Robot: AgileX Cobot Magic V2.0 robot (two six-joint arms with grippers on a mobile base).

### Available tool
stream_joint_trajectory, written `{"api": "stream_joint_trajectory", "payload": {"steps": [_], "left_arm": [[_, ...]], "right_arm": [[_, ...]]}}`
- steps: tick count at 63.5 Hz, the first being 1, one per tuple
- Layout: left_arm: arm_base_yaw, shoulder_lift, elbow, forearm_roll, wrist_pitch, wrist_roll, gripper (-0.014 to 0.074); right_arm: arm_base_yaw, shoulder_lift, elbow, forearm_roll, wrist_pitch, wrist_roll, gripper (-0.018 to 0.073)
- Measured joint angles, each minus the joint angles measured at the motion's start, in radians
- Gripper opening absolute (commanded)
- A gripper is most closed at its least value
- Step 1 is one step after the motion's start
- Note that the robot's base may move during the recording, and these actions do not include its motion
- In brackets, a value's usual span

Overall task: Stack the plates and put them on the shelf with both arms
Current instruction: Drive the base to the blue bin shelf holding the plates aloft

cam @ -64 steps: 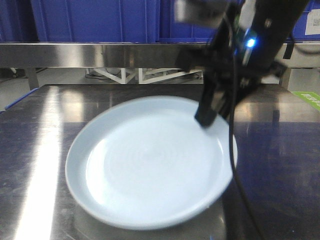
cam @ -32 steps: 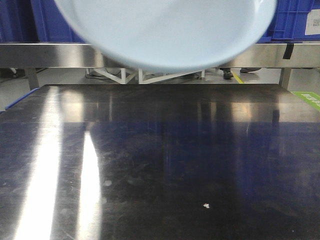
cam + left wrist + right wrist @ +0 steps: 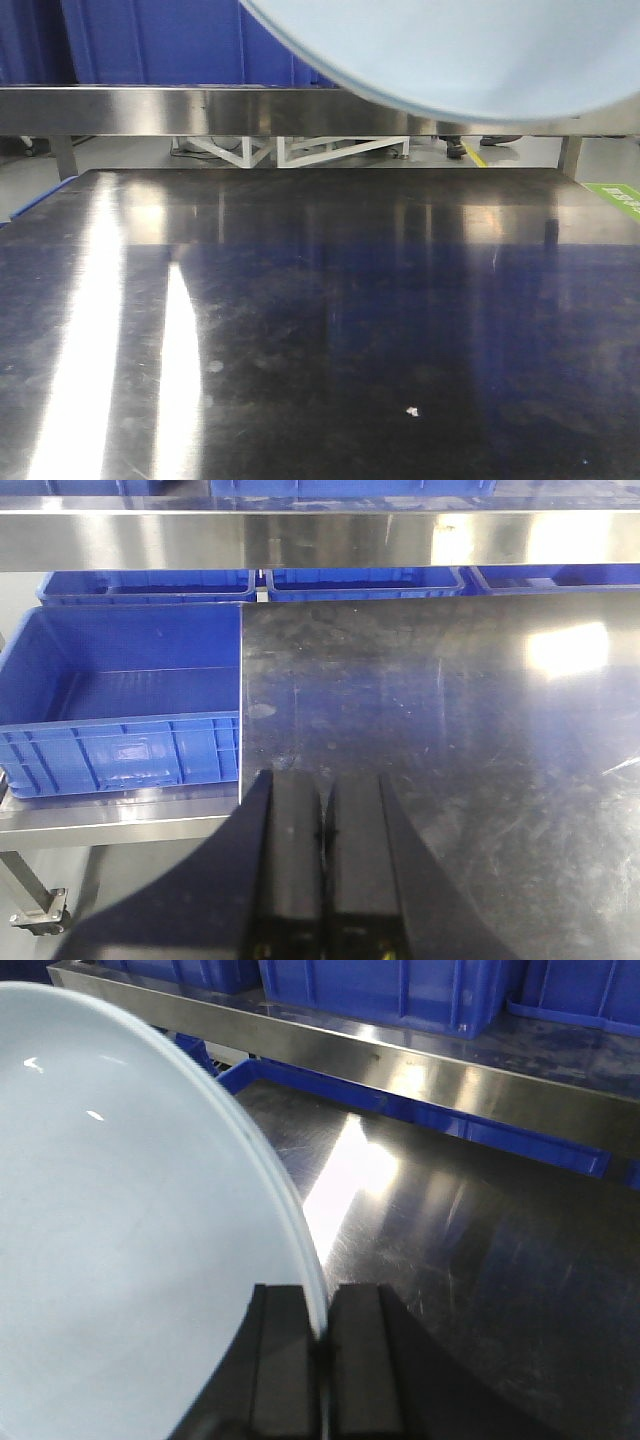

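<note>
1. We see the right gripper pinching the rim of a pale plate, with one finger on each side of the rim.
2. The plate hangs tilted in the air above the dark tabletop. In the front view it is at the top right and covers part of the shelf rail.
3. The left gripper has its fingers pressed against each other, well above the tabletop edge, near a blue crate.

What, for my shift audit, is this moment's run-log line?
right tool: shut on plate rim | plate: held clear above tabletop | left tool: shut, empty
</note>
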Motion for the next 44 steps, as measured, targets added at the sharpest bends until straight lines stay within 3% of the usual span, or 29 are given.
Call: {"api": "stream_joint_trajectory", "payload": {"steps": [44], "left_arm": [[0.0,0.0,0.0,0.0,0.0,0.0,0.0083]], "right_arm": [[0.0,-0.002,0.007,0.0,-0.012,0.0,0.0058]]}}
